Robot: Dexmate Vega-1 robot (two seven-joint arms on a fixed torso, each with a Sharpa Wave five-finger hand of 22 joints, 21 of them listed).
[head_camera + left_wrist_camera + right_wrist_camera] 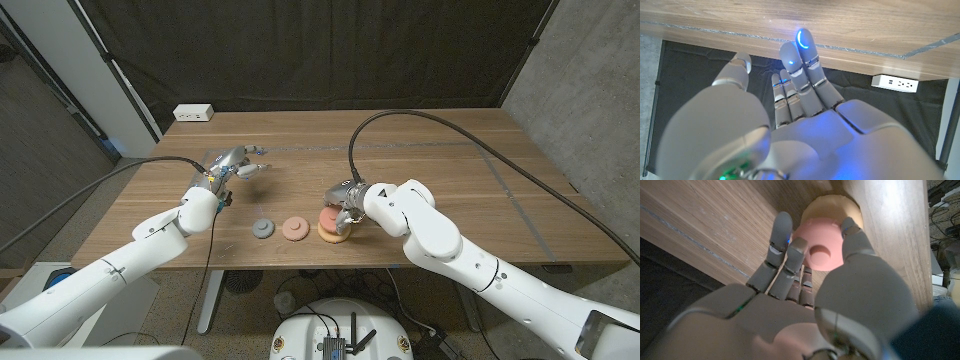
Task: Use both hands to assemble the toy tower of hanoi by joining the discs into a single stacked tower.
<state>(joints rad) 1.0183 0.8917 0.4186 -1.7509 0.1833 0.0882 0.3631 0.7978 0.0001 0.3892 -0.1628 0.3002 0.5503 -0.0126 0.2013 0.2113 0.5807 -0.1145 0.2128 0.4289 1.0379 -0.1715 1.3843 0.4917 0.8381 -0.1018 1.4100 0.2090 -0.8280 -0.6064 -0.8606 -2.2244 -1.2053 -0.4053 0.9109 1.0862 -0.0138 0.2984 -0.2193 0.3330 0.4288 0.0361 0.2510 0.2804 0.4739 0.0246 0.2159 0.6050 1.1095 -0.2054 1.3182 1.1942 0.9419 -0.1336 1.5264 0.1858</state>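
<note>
The right hand (345,203) pinches the pink disc (824,249) atop the yellow disc (331,234) near the bench (430,160) front edge; salmon disc (293,228) and grey disc (263,229) lie beside; the left hand (230,166) hovers, fingers apart, empty; a white power strip (194,113) sits behind

Wooden table (450,170) bearing three items in a row near its front edge: a grey disc (263,229) at left, a salmon-pink disc (294,228) beside it, and a cream-yellow disc (329,234) at right. A white power strip (194,113) lies at the far left corner.
</note>
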